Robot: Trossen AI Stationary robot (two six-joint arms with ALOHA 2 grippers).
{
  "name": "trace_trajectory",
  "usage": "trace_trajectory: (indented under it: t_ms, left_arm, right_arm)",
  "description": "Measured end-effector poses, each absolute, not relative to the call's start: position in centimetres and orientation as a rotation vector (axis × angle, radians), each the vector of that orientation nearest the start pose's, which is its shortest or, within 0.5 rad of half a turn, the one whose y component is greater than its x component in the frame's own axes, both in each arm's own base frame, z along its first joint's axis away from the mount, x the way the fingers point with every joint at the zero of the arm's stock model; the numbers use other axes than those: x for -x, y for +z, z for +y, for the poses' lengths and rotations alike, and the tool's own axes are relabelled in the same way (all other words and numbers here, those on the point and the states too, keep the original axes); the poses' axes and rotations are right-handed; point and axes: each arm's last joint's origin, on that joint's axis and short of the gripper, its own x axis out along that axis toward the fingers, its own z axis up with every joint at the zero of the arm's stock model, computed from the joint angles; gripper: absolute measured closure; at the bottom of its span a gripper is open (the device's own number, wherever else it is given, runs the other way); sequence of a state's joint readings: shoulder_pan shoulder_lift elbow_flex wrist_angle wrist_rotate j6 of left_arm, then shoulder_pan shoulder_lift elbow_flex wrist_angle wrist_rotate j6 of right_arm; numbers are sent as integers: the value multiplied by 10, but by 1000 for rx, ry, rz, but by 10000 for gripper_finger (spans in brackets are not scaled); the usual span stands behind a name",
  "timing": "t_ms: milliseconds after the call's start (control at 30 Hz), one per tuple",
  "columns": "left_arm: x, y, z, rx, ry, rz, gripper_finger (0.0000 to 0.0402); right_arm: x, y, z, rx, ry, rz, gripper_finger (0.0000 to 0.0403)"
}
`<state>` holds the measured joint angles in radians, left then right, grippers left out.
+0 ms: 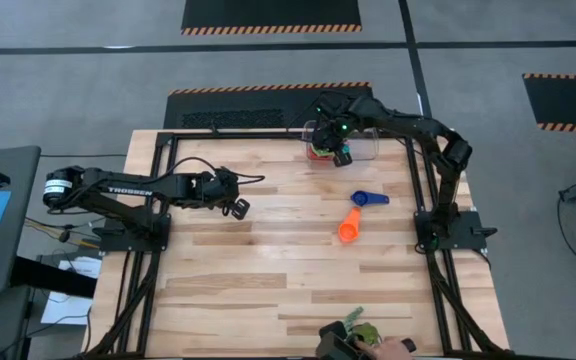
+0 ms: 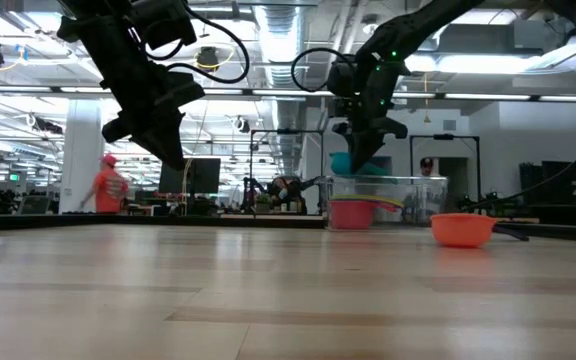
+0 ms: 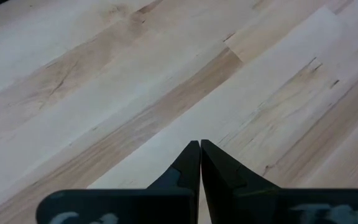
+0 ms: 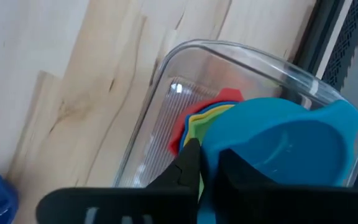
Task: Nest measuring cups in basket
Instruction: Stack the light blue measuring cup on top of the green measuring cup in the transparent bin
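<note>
The clear basket (image 1: 363, 143) stands at the table's far edge, with red, yellow and green cups (image 4: 204, 118) nested inside it. My right gripper (image 4: 210, 168) hangs over the basket's left end, shut on a light blue cup (image 4: 284, 149). In the low view that cup (image 2: 343, 163) sits above the basket (image 2: 398, 195). A dark blue cup (image 1: 368, 198) and an orange cup (image 1: 349, 226) rest on the table nearer than the basket. My left gripper (image 1: 236, 207) is shut and holds nothing, above the table's left half; it also shows in its wrist view (image 3: 200, 149). My right gripper pinches the light blue cup between its two fingers (image 4: 188, 163) at the cup's near edge (image 4: 211, 177); whether that is handle or wall is hidden by the fingers. It comes from above, pointing down. The cup is lifted clear, over the nested cups in the basket.
At the table's near edge lies a green leafy object (image 1: 353, 330), with a person's hand (image 1: 398, 347) beside it. A black frame (image 1: 413, 170) runs around the table. Bare wood stretches between my left gripper and the two loose cups.
</note>
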<state>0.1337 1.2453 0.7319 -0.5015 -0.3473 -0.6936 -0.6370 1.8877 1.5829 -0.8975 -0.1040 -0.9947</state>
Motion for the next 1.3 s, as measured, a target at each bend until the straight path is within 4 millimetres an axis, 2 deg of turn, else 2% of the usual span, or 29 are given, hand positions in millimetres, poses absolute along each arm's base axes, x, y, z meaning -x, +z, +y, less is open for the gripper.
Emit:
trace_trajectory:
  t_ms: [233,867,1300]
  left_arm:
    - [-225,205,40,511,768,819,401]
    - [-225,205,40,521,771,815,401]
    - [-225,205,39,551,756,819,401]
  right_arm:
    - [-313,248,-231,427,123,1217,348]
    - [-313,248,-233,460,76,1250,342]
    - [-311,249,-235,491,21,1306,268]
